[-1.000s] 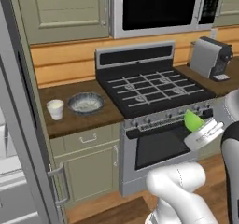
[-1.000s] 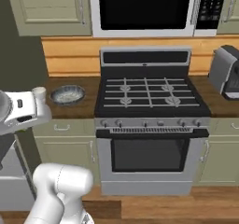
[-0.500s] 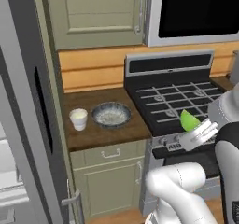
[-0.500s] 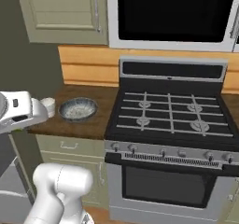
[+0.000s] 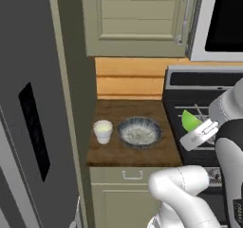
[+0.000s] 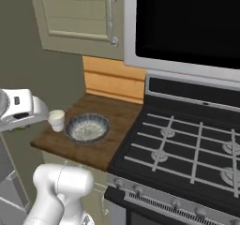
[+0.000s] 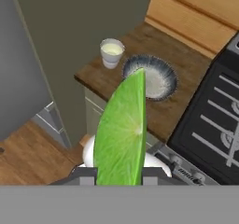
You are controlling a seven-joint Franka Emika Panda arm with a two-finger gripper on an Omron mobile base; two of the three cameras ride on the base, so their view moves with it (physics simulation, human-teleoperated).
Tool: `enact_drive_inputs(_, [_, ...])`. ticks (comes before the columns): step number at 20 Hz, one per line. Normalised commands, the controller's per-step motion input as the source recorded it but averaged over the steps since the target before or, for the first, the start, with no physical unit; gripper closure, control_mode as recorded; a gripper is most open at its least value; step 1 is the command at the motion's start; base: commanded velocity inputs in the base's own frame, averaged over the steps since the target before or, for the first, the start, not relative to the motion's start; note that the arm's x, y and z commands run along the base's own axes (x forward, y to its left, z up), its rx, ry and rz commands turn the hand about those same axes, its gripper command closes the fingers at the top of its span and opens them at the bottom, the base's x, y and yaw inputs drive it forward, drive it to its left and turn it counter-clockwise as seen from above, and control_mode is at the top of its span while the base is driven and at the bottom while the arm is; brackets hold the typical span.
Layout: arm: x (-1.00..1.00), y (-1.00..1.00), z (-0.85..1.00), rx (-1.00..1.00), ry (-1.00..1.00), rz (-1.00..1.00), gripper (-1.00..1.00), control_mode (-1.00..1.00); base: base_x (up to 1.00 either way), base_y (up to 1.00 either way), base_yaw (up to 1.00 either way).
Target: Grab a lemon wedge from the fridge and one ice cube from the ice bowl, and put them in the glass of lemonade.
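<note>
The lemon wedge (image 7: 122, 129) is clamped between the jaws of the gripper (image 7: 119, 174), held near the stove's front. It should be carried left, centred above the glass of lemonade (image 5: 102, 130), left of the ice bowl (image 5: 139, 131), and released low.

A glossy white, rounded robot arm (image 5: 182, 194) of smooth tubular segments with bulbous elbows, darker grey joint bands, and a boxy white wrist block (image 6: 22, 108) with small dark markings.
</note>
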Motion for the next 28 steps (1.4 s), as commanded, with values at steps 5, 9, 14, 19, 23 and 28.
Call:
enact_drive_inputs(5, [0.0,0.0,0.0,0.0,0.0,0.0,1.0,1.0,-0.48,-0.72,0.25])
enact_drive_inputs(9, [0.0,0.0,0.0,0.0,0.0,0.0,1.0,1.0,-0.43,-0.73,0.17])
enact_drive_inputs(14, [0.0,0.0,0.0,0.0,0.0,0.0,1.0,1.0,0.0,-0.11,0.05])
enact_drive_inputs(19, [0.0,0.0,0.0,0.0,0.0,0.0,1.0,1.0,0.0,0.67,0.05])
enact_drive_inputs(23, [0.0,0.0,0.0,0.0,0.0,0.0,1.0,1.0,0.02,1.0,0.0])
enact_drive_inputs(28, [0.0,0.0,0.0,0.0,0.0,0.0,1.0,1.0,0.15,0.33,0.04])
